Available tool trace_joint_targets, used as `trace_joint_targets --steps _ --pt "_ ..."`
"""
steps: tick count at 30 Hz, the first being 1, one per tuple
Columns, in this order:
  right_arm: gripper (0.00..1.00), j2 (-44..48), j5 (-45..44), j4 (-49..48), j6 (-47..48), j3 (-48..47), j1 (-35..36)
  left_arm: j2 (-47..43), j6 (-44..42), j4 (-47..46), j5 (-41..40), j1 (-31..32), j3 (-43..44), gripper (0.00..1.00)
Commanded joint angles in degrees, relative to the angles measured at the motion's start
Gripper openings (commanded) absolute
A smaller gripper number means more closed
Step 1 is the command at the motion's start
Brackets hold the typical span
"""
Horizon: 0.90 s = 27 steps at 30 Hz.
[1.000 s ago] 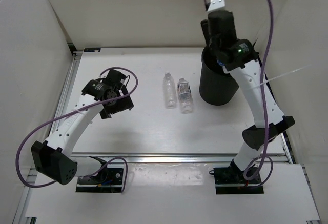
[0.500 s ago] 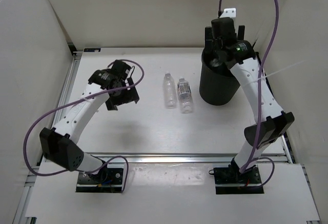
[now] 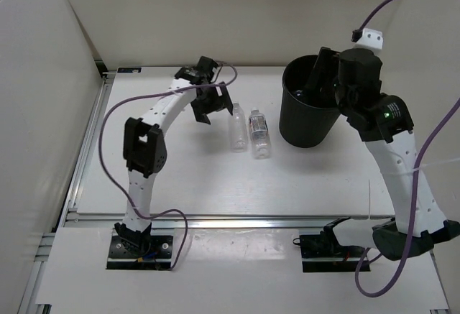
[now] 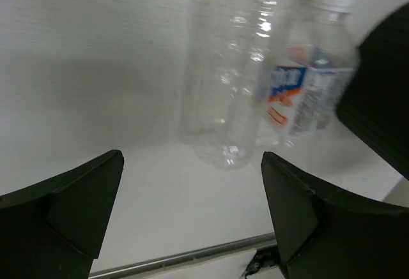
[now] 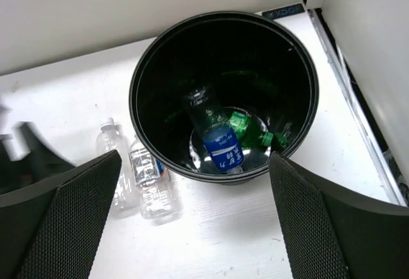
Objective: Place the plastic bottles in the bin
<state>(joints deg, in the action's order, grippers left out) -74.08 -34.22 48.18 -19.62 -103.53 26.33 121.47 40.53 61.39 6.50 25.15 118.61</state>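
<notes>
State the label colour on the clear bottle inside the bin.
Blue label; best in right wrist view.

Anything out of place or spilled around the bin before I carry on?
Nothing stands out. The bin stands upright, the blue-labelled bottle and green bottle lying inside; the clear bottle and white-labelled bottle lie side by side on the table beside it.
</notes>
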Motion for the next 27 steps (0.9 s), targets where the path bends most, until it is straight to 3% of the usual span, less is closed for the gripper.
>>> trace_joint_targets --steps 1,9,18,27 --pt "1.0 0.0 4.3 -2.5 -1.6 4.0 -1.4 5.6 -0.4 0.5 3.4 2.2 3.2 1.0" --pt "1.0 3.1 12.6 -2.5 -1.0 8.7 -7.2 13.7 -1.1 -0.7 1.1 5.8 7.8 1.0" --pt "1.0 6.1 17.4 -2.5 -2.4 12.3 -12.3 11.2 0.7 -4.6 -3.3 5.8 6.0 1.0" --pt "1.0 6.1 18.6 -2.5 -2.9 12.3 -12.4 10.6 0.7 -12.4 4.2 5.8 6.7 1.0"
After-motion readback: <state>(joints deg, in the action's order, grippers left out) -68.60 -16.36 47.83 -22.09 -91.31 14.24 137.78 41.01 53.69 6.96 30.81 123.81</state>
